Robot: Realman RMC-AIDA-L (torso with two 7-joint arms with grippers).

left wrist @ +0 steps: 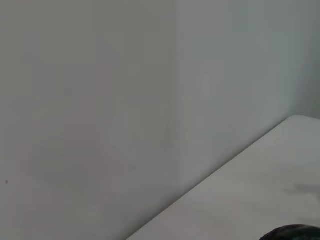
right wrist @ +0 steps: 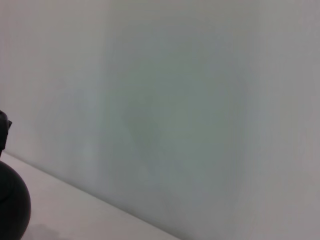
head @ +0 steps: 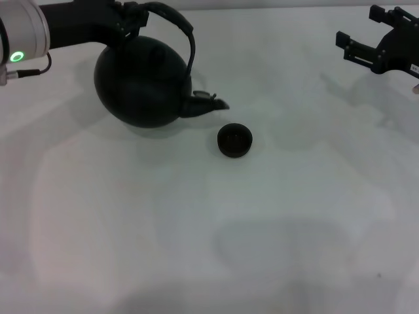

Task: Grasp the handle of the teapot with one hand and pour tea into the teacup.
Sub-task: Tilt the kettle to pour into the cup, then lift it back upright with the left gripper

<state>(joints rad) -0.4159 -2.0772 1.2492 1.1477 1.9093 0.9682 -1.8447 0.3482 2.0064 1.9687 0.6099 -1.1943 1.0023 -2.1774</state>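
Observation:
The round matte-black teapot [head: 141, 82] is at the back left of the white table [head: 209, 229], with its short spout [head: 208, 103] pointing right toward the teacup. Its arched black handle [head: 186, 36] rises over the pot. My left gripper [head: 129, 18] is shut on the left end of the handle, above the pot. The small dark teacup [head: 234, 140] stands on the table just right of and in front of the spout tip, apart from it. My right gripper [head: 370, 36] is open and empty at the back right. The pot's edge shows in the right wrist view [right wrist: 10, 205].
A plain pale wall fills both wrist views. The left wrist view shows the table's far edge [left wrist: 225, 180] and a dark sliver of the pot [left wrist: 295, 233]. Only the teapot and teacup stand on the table.

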